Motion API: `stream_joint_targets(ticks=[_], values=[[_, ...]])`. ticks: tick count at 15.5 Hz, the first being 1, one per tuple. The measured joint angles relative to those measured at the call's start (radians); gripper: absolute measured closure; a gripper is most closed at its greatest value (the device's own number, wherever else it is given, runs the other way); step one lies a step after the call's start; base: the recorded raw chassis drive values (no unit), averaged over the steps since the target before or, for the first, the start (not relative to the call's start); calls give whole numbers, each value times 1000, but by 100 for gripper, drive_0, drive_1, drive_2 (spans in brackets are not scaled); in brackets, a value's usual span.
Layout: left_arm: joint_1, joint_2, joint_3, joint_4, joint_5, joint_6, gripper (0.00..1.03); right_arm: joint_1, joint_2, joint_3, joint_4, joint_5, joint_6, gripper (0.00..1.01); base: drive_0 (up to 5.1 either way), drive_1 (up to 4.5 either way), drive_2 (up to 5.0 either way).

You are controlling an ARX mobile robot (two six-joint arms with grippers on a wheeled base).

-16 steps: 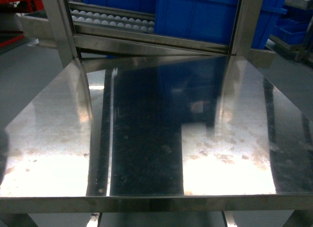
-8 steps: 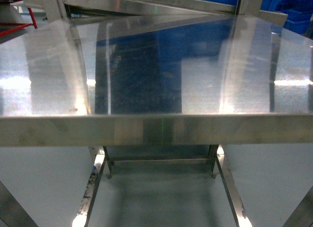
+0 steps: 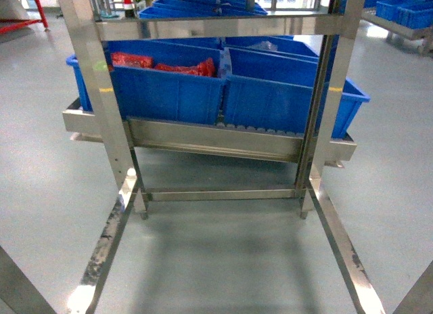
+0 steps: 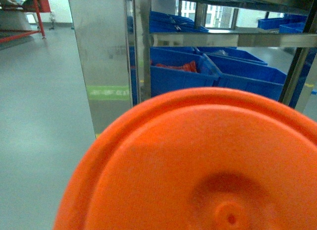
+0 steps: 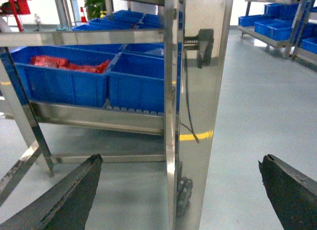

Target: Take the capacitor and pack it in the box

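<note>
The head view showed a stainless steel rack (image 3: pixel 101 91) on a grey floor (image 3: pixel 223 260), with two blue bins (image 3: pixel 169 91) side by side on its lower roller shelf; the one on the left held red packets (image 3: pixel 183 68), and more blue bins sat on the level above. No tool appeared in that view. The right tool (image 5: pixel 178 190) stood wide open, its two dark fingers (image 5: pixel 69 195) spread to the bottom corners of the right wrist view with nothing between them; straight ahead of it rose one shiny rack upright (image 5: pixel 198 91), and the two blue bins lay beyond and to its left. The left wrist view was mostly filled by one round orange object (image 4: pixel 198 165) right against the camera, so whether the left tool was open or closed could not be told. Neither the box nor any capacitor could be seen in any view.
</note>
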Motion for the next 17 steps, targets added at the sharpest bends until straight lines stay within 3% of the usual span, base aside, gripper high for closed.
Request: stream_joint_targets(ticks=[17], values=[[0, 0, 0, 0, 0, 0, 60, 0, 0, 0, 0, 1, 2, 3, 0, 0, 0]])
